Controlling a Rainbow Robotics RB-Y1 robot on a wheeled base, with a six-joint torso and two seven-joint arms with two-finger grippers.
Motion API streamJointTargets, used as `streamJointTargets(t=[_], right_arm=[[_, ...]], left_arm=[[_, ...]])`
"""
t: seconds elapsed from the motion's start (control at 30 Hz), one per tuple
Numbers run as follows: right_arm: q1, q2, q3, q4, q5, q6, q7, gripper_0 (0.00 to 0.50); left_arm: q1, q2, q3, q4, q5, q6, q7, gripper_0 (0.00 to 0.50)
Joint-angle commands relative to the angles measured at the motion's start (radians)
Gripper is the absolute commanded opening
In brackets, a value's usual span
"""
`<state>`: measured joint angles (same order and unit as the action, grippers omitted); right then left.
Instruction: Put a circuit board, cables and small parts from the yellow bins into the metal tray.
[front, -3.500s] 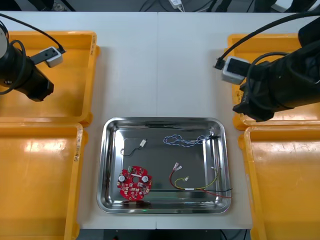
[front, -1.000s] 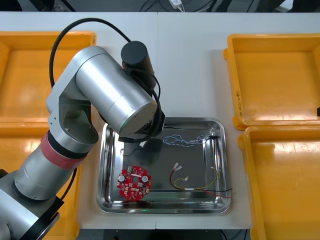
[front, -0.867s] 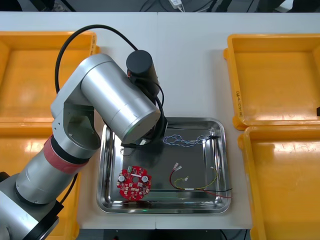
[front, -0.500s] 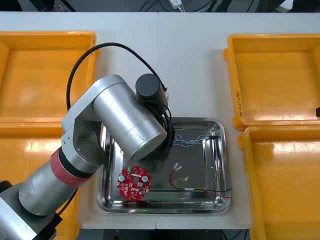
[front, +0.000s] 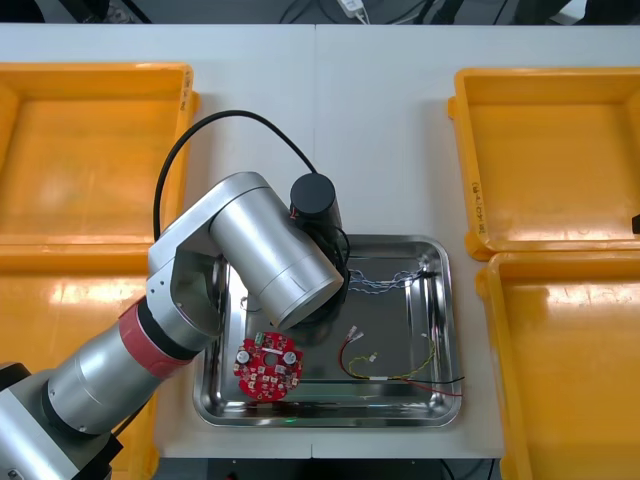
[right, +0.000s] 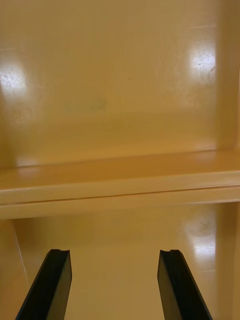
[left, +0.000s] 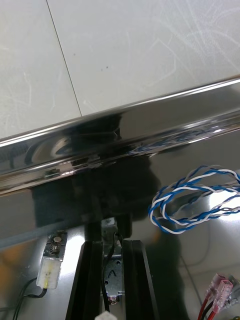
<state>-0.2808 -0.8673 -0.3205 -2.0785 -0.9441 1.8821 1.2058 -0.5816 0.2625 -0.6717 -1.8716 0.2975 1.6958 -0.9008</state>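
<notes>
My left arm (front: 270, 250) reaches over the far left part of the metal tray (front: 400, 239) and covers it. In the left wrist view my left gripper (left: 112, 245) stands low inside the shiny tray (left: 150, 107), shut on the metal end of a black cable (left: 113, 267). A second small plug (left: 52, 260) lies just beside the fingers. The twisted blue and white cable (front: 390, 283) (left: 190, 200) lies close by. A round red circuit board (front: 268, 368) and a red and yellow cable (front: 400, 365) rest in the tray's near half. My right gripper (right: 114, 285) hangs open over a bare orange bin floor (right: 120, 100).
Two yellow bins stand at the left (front: 90, 150) (front: 60, 350) and two at the right (front: 550, 150) (front: 570, 360), all bare inside. The white table (front: 380, 130) stretches beyond the tray. A sliver of my right arm (front: 637, 222) shows at the right edge.
My left arm has swung from the far left bin over the tray and kept sliding toward its middle. The right arm has drawn back off the right side.
</notes>
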Motion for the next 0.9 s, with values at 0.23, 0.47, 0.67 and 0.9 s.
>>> streamJointTargets(t=[0.23,0.47,0.67,0.9], right_arm=[[0.009,-0.047,-0.028,0.0,-0.004,0.008,0.021,0.5],[0.009,-0.047,-0.028,0.0,-0.004,0.008,0.021,0.5],[0.009,-0.047,-0.028,0.0,-0.004,0.008,0.021,0.5],[0.009,-0.047,-0.028,0.0,-0.004,0.008,0.021,0.5]], left_arm=[[0.022,0.021,-0.031,-0.011,-0.012,-0.025,0.091,0.0],[0.022,0.021,-0.029,-0.011,-0.014,-0.044,0.103,0.5],[0.022,0.021,-0.029,-0.012,-0.014,-0.044,0.106,0.5],[0.022,0.023,-0.029,-0.014,-0.014,-0.044,0.108,0.5]])
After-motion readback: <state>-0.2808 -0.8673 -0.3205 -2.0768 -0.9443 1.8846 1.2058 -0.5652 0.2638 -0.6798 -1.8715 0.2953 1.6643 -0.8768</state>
